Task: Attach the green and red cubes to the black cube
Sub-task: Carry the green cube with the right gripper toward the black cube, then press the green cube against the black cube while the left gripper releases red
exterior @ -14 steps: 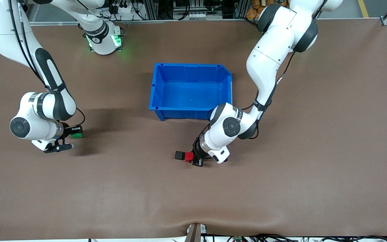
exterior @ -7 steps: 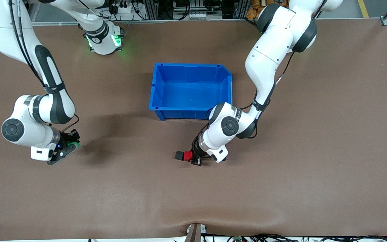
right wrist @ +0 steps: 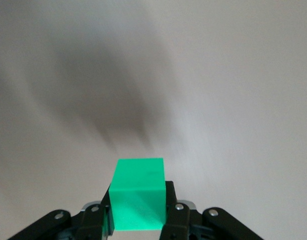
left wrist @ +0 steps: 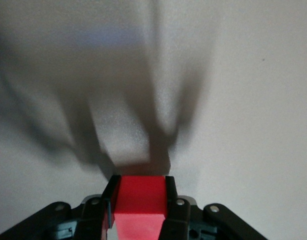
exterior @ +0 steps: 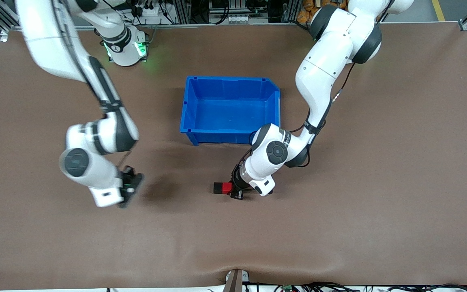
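Note:
My left gripper (exterior: 233, 190) is shut on the red cube (exterior: 228, 187) and holds it low at the table. The black cube (exterior: 217, 187) sits against the red cube's face toward the right arm's end. In the left wrist view the red cube (left wrist: 140, 200) fills the gap between the fingers (left wrist: 169, 192) and hides the black cube. My right gripper (exterior: 130, 188) is shut on the green cube (right wrist: 139, 195) and holds it above the bare table, apart from the other two cubes. In the front view only a sliver of the green cube (exterior: 127, 187) shows.
The empty blue bin (exterior: 217, 137) stands at the table's middle, farther from the front camera than the cubes. The left arm's wrist (exterior: 276, 152) hangs over the bin's near corner. Brown mat lies all around.
My right arm has swung with the green cube toward the left arm's end, closing much of the gap to the red and black pair. My left gripper has barely moved.

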